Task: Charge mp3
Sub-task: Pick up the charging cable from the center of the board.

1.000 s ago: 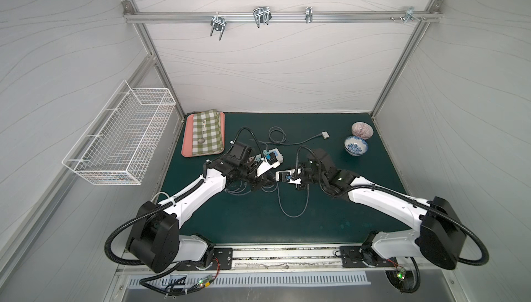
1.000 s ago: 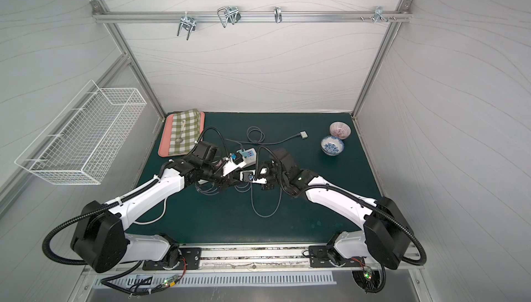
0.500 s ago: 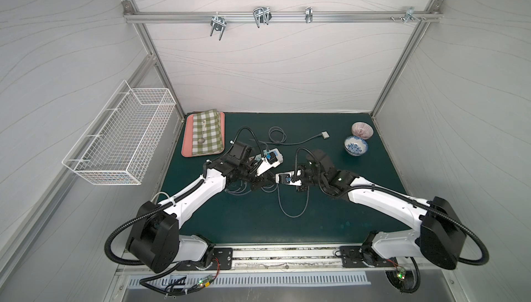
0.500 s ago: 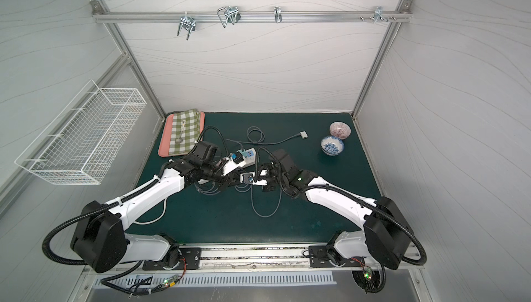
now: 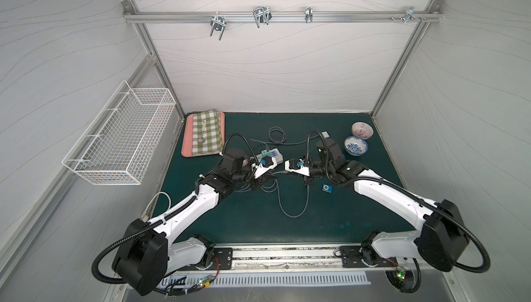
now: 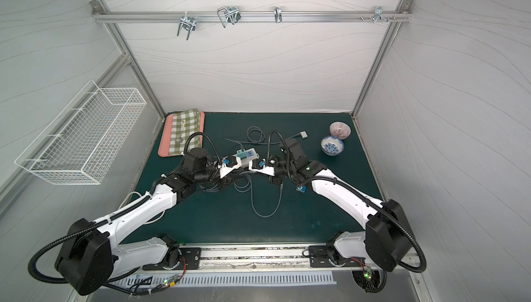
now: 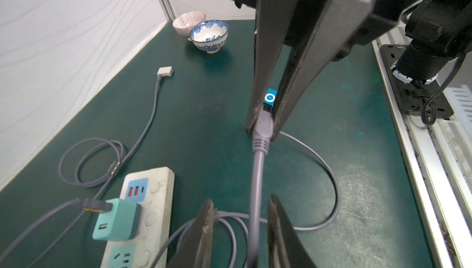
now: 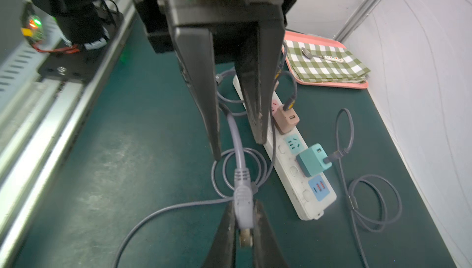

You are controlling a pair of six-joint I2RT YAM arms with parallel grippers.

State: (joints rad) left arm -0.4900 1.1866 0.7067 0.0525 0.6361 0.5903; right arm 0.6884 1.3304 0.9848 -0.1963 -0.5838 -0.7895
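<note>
Blue mp3 player [image 5: 327,188] sits on the tabletop [image 5: 244,214] near the right pincer [image 7: 263,129], untouched; that pincer grips the grey plug [image 8: 244,203], left pincer [image 7: 241,203] unclenched.

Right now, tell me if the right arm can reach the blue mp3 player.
Probably yes: the mp3 player lies uncovered on the mat near the right gripper, which is shut on the cable plug, not free to grasp.
</note>
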